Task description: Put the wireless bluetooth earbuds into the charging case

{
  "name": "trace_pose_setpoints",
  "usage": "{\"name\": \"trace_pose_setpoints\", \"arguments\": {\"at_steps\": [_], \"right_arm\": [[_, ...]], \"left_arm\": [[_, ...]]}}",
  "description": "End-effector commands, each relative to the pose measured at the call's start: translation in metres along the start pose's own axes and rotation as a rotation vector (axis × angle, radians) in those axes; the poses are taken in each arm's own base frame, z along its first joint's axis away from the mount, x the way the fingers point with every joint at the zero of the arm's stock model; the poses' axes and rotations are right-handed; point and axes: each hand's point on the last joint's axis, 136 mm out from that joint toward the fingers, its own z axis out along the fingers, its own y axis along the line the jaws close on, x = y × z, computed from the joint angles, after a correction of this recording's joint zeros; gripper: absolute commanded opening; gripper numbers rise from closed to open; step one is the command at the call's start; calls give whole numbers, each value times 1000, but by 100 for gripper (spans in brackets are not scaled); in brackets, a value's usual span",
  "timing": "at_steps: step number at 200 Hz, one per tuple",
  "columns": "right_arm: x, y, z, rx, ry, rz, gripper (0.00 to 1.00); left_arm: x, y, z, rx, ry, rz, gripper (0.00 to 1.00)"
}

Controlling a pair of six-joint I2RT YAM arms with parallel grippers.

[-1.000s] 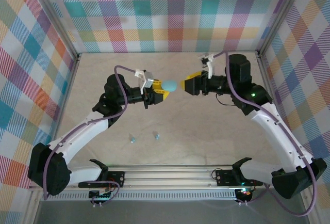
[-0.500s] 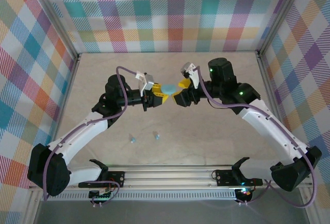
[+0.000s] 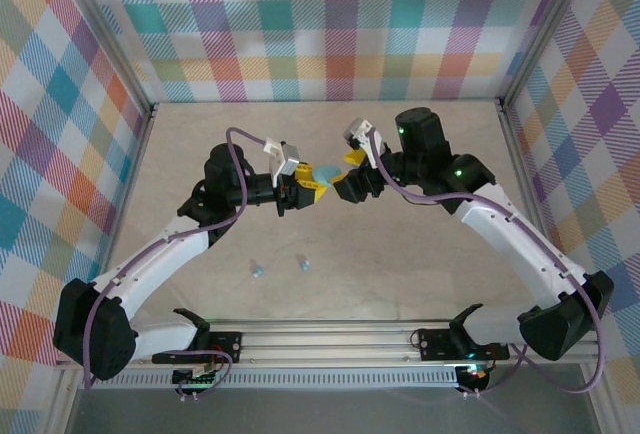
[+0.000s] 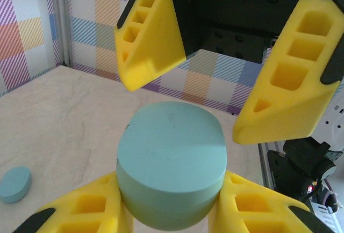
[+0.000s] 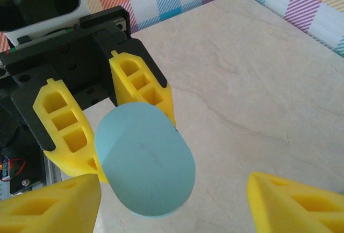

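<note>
Firstly, main hazard: the charging case [image 4: 171, 171] was smooth and rounded and was pinched only at its near end. In my judgement an off-centre squeeze from the second arm could have twisted it or popped it out onto the counter [image 3: 420, 244].
Cause of that hazard: the right gripper [image 4: 188, 107] stood skewed to the case, one yellow finger above it and one off to the side, so the two might not have met it evenly.
Second hazard: the fingers of both arms were crowded together and could have collided.
Left arm pose: it reached forward and inward over mid-counter, wrist level, pointing toward the other arm.
Left gripper [image 3: 312, 182] state: its jaws were clamped on the case, which was held clear of the counter.
Right arm pose: it was bent at the elbow, reaching inward to face the left arm tip to tip.
Right jaws: they were spread wide, straddling the free end of the case, with no contact visible.
Earbuds [image 3: 258, 270]: two lay loose on the counter near the front rail, well apart from the case.
Other item: a second blue oval piece [image 4: 14, 183] lay on the counter.
</note>
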Motion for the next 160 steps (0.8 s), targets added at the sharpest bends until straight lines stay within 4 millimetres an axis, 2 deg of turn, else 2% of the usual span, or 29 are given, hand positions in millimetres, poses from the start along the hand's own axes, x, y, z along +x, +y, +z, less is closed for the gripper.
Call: {"name": "trace_pose_setpoints", "arguments": {"at_steps": [1,27,68,114,160], "right_arm": [[-10,9,-1,-46,-17,-43,72],[-8,11,2,-61,-11,-44,73],[-4,1,7,-19,4,-31,73],[-15,-25,2,135,-19,-16,73],[-24,-28,-2,155,-37,-9,73]], "left_arm": [[-18,-6,-3,24,-29,49,8],[-18,-6,-3,26,-29,52,8],[-16,-9,-4,32,-23,49,8],[-13,-10,-6,30,-11,52,8],[-9,-10,-7,26,-5,46,8]]}}
